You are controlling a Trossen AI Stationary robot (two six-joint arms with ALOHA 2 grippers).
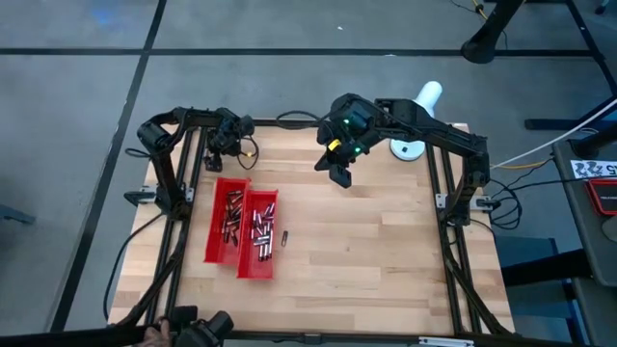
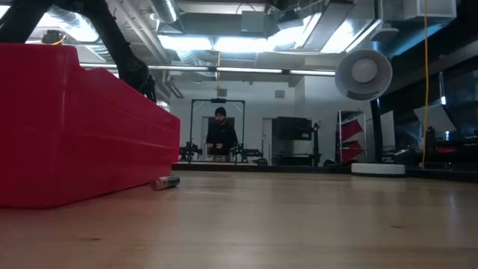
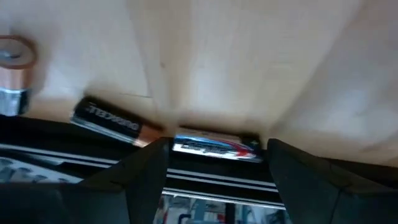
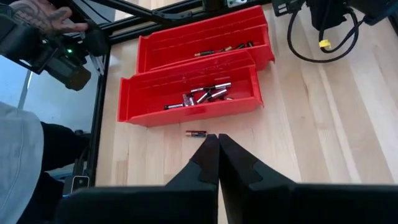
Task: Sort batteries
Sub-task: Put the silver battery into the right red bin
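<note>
Right end effector clenched, empty, hovering above counter. One stray battery lies on counter just ahead of its fingertips, just outside nearer red tray; remaining batteries sit in both trays and on counter by left end effector.

Left end effector released, fingers spread, two batteries just beyond tips near counter edge.

Your risks:
- Descend with fingers shut and you likely nudge stray cylinder; it rolls.
- Stray close to tray wall; finger may catch wall.

Writing: label on battery by left end effector reads DURACELL.
</note>
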